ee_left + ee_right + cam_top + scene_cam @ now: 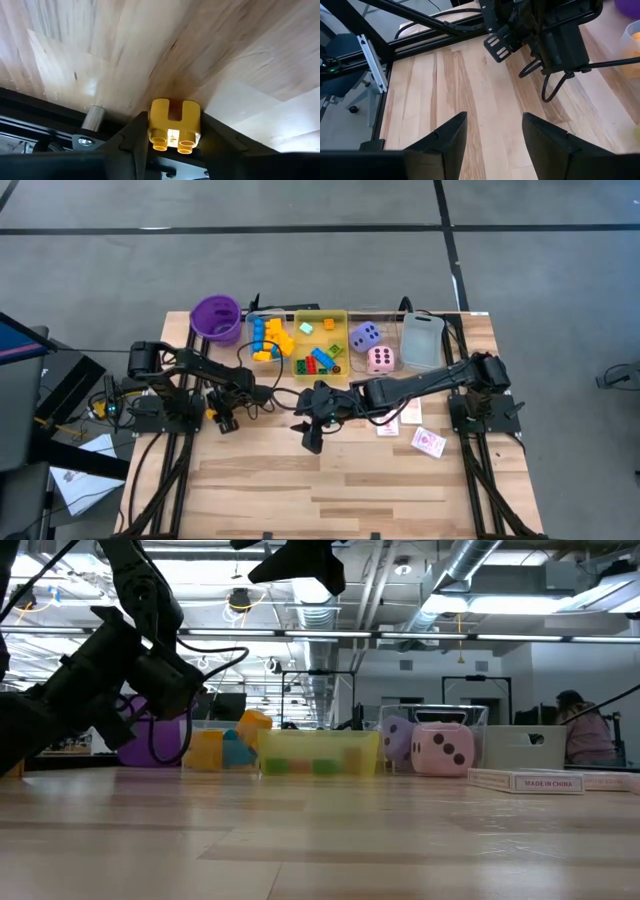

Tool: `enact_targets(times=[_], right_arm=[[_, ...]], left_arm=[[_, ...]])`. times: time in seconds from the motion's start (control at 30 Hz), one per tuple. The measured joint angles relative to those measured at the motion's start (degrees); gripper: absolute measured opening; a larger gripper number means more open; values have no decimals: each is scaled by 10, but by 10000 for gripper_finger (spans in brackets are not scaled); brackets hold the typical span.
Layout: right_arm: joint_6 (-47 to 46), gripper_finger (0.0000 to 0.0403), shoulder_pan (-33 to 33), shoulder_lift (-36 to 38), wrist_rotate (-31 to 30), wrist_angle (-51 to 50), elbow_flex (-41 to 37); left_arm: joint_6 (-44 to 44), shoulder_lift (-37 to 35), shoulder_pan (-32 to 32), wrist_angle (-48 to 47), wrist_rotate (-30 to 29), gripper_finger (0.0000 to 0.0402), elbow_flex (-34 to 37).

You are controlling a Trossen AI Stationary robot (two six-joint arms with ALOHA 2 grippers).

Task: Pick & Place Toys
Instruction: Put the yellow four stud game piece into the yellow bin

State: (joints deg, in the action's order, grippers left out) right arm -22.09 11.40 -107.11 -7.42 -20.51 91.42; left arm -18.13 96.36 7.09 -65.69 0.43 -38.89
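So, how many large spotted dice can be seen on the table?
2: the purple plastic die sits in the clear rectangular tray, and the pink plastic die lies just in front of it. No others show.

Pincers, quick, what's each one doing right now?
Left pincer: shut on a yellow block.
Right pincer: open, empty, above the table.

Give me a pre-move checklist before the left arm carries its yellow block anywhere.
1. Left gripper has the yellow block between its fingers: ok.
2. Grip fully settled: cannot tell.
3. Block clear of the table: cannot tell.
4. Right gripper open, holding nothing, hovering mid-table: ok.
5. Yellow tray has room among its blocks: ok.
6. Path past the right arm: cannot tell.
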Motion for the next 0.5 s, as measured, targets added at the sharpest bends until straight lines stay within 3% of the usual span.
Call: enact_targets(times=[0.27, 0.5], right_arm=[[-3, 184, 0, 0, 3, 0, 0], [-4, 184, 0, 0, 3, -12, 8]], left_arm=[[17, -10, 0, -19, -1, 132, -2], [16, -78, 0, -5, 8, 132, -23]])
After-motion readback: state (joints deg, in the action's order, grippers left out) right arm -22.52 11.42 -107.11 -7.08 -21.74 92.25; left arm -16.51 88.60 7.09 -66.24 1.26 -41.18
